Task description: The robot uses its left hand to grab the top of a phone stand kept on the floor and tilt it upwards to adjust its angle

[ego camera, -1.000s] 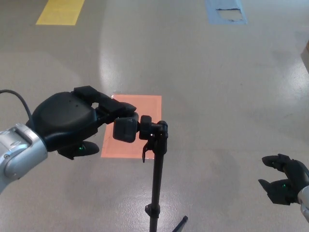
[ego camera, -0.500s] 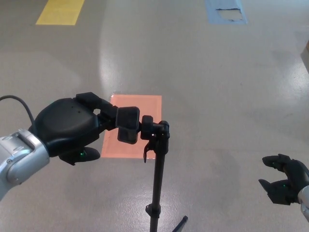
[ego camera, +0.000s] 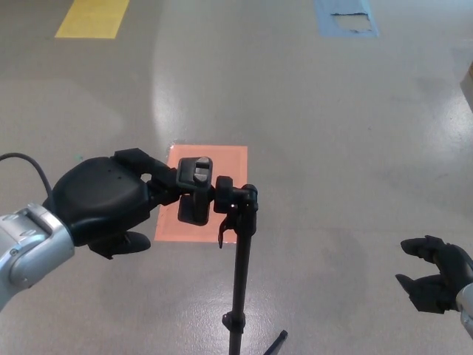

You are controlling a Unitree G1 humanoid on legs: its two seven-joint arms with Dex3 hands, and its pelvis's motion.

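Note:
A black phone stand (ego camera: 239, 274) rises from the floor at centre bottom, a thin pole with a joint at its top. Its clamp head (ego camera: 195, 189) sticks out to the left of the joint and is tilted so its upper face shows. My left hand (ego camera: 111, 201) comes in from the left, its upper finger against the clamp head from behind. My right hand (ego camera: 436, 283) hangs low at the right edge, fingers apart, holding nothing, well away from the stand.
An orange-pink rectangle (ego camera: 214, 164) is marked on the grey floor behind the stand's head. A yellow patch (ego camera: 92, 18) lies at top left, a blue one (ego camera: 346, 16) at top right. One stand leg (ego camera: 275, 343) shows at the bottom.
The clamp head has turned upward against my left hand's upper finger; its top face now shows. The left hand shifted slightly. The right hand has stayed where it was.

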